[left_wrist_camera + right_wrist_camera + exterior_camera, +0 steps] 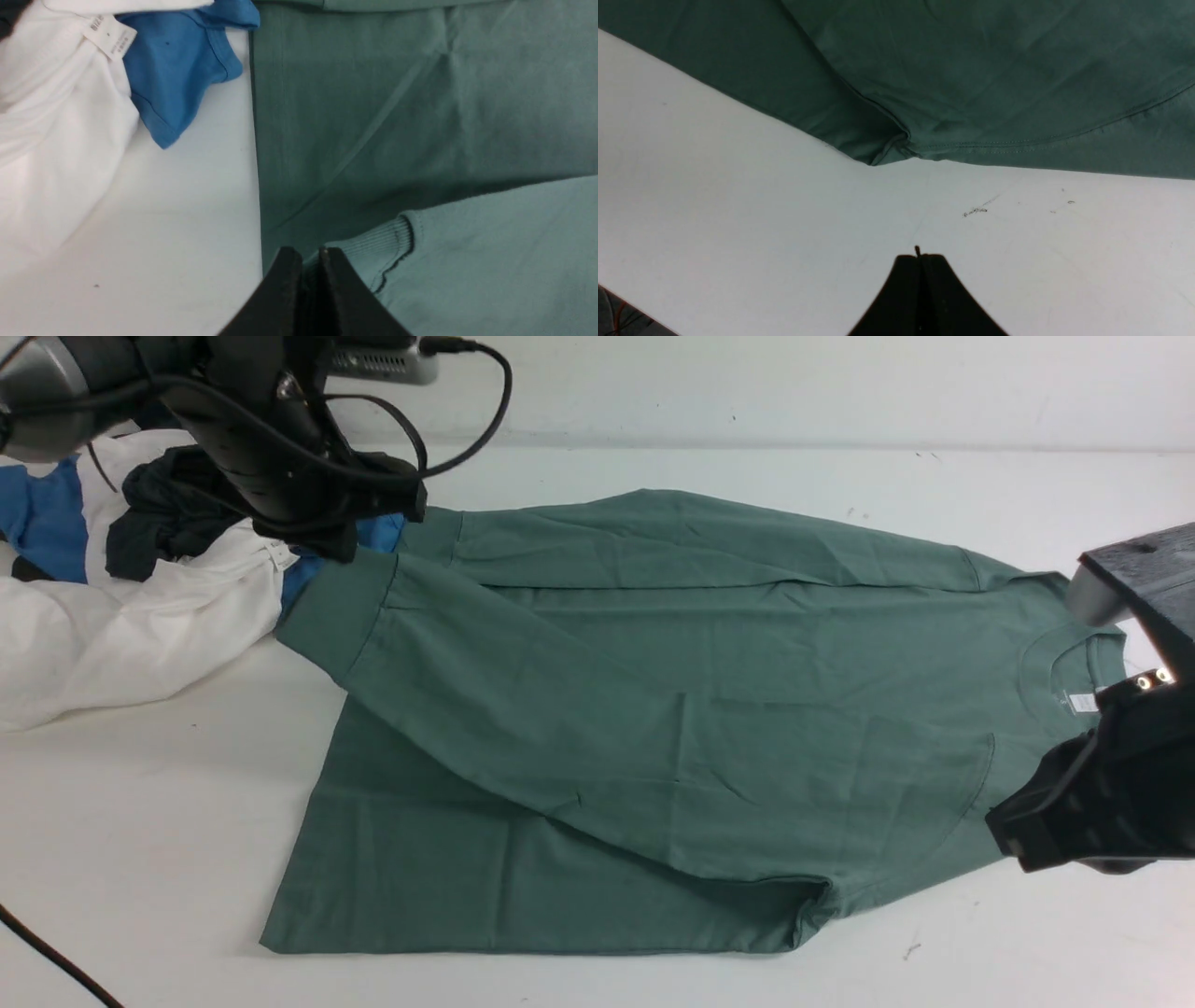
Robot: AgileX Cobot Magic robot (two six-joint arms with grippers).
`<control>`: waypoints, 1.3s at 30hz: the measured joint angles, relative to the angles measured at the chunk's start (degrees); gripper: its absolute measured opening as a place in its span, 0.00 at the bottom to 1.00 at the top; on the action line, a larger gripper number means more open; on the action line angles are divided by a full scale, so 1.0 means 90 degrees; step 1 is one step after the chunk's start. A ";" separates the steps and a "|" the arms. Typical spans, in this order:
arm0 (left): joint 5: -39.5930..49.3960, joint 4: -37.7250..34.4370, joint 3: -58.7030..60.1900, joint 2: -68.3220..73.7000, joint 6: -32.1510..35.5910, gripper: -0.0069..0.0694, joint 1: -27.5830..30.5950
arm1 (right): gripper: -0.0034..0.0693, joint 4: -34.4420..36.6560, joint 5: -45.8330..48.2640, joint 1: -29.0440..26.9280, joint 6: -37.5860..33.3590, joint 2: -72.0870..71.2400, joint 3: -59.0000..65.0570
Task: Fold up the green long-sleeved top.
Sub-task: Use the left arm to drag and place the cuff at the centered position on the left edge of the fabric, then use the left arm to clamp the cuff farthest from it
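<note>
Cuff of green long-sleeved top pinched in left tool; right tool, jaws together, over bench beside its edge.

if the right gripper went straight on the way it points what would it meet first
Probably the bare white table, just short of the green long-sleeved top. Depth past the right gripper is unclear, so it might reach the top's edge instead.
</note>
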 joint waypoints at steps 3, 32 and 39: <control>0.0015 0.0198 -0.0006 0.0252 0.0000 0.11 0.0000 | 0.03 0.0020 0.0000 0.0005 0.0000 0.0000 0.0000; 0.1308 0.0794 -0.0782 0.0685 -0.0205 0.32 0.0005 | 0.08 -0.0505 0.0153 0.0718 0.0147 0.0744 -0.0574; 0.1628 0.0053 -0.0429 -0.0017 0.0394 0.09 0.0005 | 0.31 -0.1409 0.0049 0.1367 0.0362 0.2022 -0.0594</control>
